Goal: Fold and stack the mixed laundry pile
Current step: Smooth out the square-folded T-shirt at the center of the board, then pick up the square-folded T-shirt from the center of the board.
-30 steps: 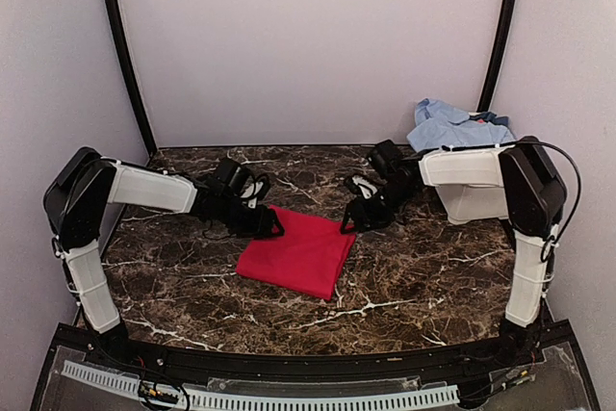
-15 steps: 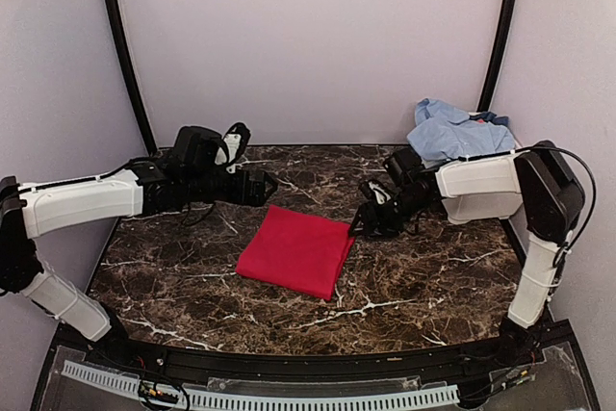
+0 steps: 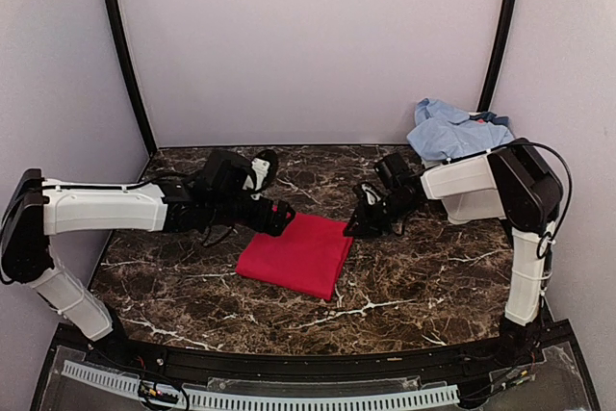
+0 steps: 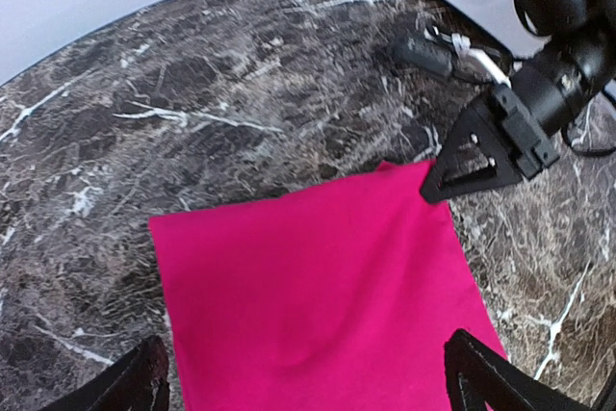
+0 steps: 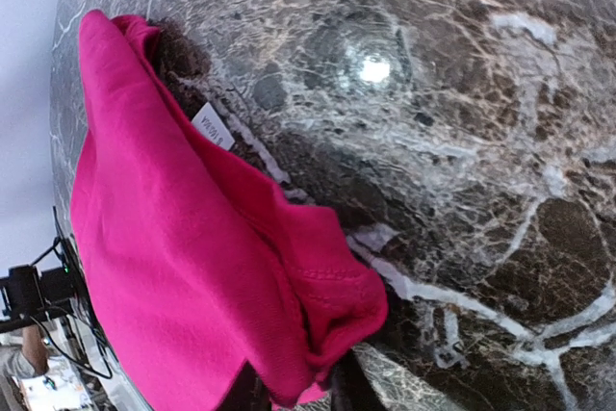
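Note:
A folded red garment (image 3: 298, 252) lies flat in the middle of the marble table. My left gripper (image 3: 279, 217) hovers over its far left corner, open wide. In the left wrist view the red garment (image 4: 318, 286) fills the space between the two fingertips (image 4: 486, 377). My right gripper (image 3: 354, 228) sits at the garment's far right corner, shut on it. The right wrist view shows the bunched hem of the red garment (image 5: 327, 305) pinched between the right gripper's (image 5: 294, 394) fingers. A light-blue shirt (image 3: 450, 128) with a darker blue piece (image 3: 496, 119) is heaped at the back right.
The white tub (image 3: 476, 201) stands at the back right, partly behind the right arm, with the blue clothes on top. A small white label (image 5: 212, 126) sticks out under the garment's edge. Grey walls close in the table's back and sides.
The left arm swung up and away, then came back over the garment's far left corner with its jaws opened wide. The right gripper closed on the far right corner.

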`<state>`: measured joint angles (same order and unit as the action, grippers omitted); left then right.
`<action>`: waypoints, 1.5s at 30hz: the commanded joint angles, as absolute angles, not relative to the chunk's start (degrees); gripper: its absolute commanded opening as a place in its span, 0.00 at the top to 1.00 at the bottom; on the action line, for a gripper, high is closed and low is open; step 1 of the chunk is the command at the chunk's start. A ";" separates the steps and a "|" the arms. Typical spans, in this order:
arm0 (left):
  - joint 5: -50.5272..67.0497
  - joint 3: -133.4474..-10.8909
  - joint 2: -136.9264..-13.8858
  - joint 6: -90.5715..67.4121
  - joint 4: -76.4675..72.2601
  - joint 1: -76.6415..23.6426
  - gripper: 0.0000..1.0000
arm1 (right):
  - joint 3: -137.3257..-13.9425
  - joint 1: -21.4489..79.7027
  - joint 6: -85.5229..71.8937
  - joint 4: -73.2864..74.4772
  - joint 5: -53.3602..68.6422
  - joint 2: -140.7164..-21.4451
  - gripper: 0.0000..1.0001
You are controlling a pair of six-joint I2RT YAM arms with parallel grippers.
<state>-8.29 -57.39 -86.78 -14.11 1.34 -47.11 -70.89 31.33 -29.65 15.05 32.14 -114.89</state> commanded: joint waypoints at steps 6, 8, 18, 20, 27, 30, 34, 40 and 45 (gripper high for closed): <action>-9.85 -69.91 -101.54 -11.45 7.38 -56.54 0.07 | -69.14 31.31 -34.41 9.11 36.11 -107.19 1.00; -11.55 -72.09 -104.29 -12.80 8.04 -58.58 0.10 | -68.30 31.59 -35.35 8.43 36.63 -105.90 1.00; -31.06 -80.88 -116.81 -21.18 7.97 -66.32 0.13 | -66.18 34.24 -41.00 4.54 36.67 -104.01 1.00; -35.14 -81.82 -118.54 -23.98 8.31 -66.85 0.13 | -66.18 34.52 -41.37 4.46 36.63 -103.85 1.00; -43.64 -86.22 -122.44 -30.31 11.68 -67.12 0.16 | -64.88 34.72 -42.81 3.65 36.00 -102.97 1.00; -46.05 -90.69 -125.41 -32.09 15.69 -67.34 0.15 | -64.54 34.72 -43.51 3.00 36.18 -102.97 1.00; -48.40 -94.74 -128.80 -34.91 20.69 -67.41 0.13 | -64.36 34.71 -43.99 2.79 36.06 -102.97 1.00; -49.64 -95.84 -131.35 -36.05 22.39 -68.18 0.13 | -64.42 34.72 -44.64 2.29 35.93 -103.15 1.00; -51.60 -97.26 -132.63 -42.16 31.12 -68.52 0.26 | -64.51 34.66 -44.53 3.03 34.57 -102.81 1.00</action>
